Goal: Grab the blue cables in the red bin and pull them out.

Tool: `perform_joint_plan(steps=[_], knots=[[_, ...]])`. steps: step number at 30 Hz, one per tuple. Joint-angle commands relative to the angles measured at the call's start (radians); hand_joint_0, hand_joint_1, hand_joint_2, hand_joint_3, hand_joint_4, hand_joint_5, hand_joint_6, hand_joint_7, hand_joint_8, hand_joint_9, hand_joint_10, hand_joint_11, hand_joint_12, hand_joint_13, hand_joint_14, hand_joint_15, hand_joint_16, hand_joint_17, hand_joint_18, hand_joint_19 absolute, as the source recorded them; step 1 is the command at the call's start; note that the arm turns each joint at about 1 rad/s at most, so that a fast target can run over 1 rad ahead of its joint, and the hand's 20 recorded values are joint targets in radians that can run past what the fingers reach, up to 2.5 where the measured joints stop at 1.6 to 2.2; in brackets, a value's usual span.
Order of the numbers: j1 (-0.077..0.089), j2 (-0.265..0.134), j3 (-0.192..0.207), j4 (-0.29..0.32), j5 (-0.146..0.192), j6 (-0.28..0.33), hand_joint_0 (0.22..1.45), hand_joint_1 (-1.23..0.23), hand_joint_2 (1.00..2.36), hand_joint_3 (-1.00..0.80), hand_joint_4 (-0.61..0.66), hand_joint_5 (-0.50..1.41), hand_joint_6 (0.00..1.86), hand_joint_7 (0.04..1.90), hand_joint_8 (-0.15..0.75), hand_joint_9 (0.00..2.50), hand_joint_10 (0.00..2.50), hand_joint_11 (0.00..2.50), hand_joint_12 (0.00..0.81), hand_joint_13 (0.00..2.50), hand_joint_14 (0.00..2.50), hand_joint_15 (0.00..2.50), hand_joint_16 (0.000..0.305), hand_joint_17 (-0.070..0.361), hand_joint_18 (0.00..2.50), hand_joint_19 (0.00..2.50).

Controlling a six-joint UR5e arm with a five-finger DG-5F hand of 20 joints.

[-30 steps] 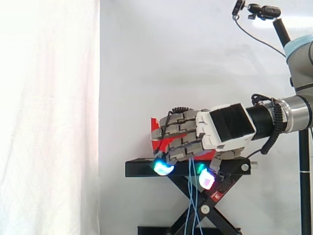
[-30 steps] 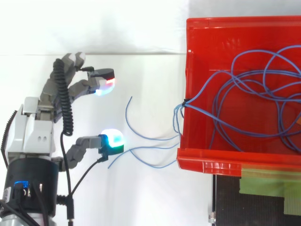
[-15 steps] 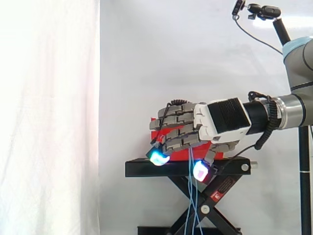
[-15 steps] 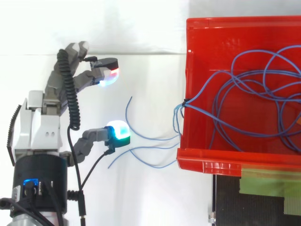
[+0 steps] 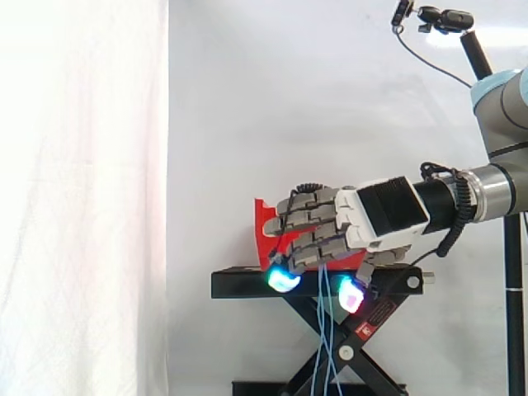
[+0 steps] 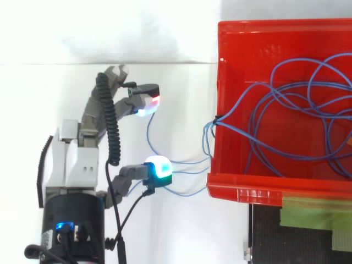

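From the side, the hand [image 5: 363, 219] stands in front of the red bin [image 5: 262, 216], so just a red corner peeks out past it and the inside is out of sight. The blue cables [image 5: 323, 330] come into sight below the hand and run off the bottom edge, as do the legs of the black stand [image 5: 247, 285]. The arm [image 5: 503, 177] leaves at the right edge.

From above, the bin's right part and the cable loops are cut by the right edge. The stand is mostly covered by the bin. The thumb pad [image 6: 158, 166] sits over the loose cable ends; whether it touches them, I can't tell.
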Motion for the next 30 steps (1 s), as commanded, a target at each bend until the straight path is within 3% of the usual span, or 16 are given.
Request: perform_joint_plan(steps=[1,13,19,22,30], knots=[[-0.004,0.0,0.0,-0.043,-0.002,-0.014,0.72,-0.96,1.0,-1.0,0.21,0.76,0.01,0.72,0.271,0.75,0.02,0.57,0.358,0.35,0.0,0.14,0.051,0.115,0.27,0.24],[-0.024,0.0,0.0,-0.035,-0.028,-0.023,0.72,-0.96,1.0,-1.0,0.2,0.77,0.01,0.71,0.267,0.74,0.02,0.56,0.356,0.35,0.01,0.13,0.051,0.114,0.27,0.24],[-0.024,0.0,0.0,-0.031,-0.023,-0.087,0.73,-0.96,1.0,-1.0,0.2,0.76,0.01,0.7,0.267,0.74,0.02,0.57,0.355,0.35,0.0,0.14,0.051,0.114,0.26,0.24],[-0.032,-0.001,0.0,-0.044,-0.023,-0.089,0.73,-0.96,1.0,-1.0,0.21,0.76,0.01,0.69,0.267,0.74,0.02,0.56,0.355,0.35,0.0,0.13,0.051,0.114,0.26,0.24],[-0.044,-0.001,-0.035,-0.012,-0.026,-0.087,0.73,-0.96,1.0,-1.0,0.2,0.76,0.01,0.69,0.268,0.74,0.02,0.56,0.355,0.35,0.01,0.14,0.05,0.113,0.26,0.24]])
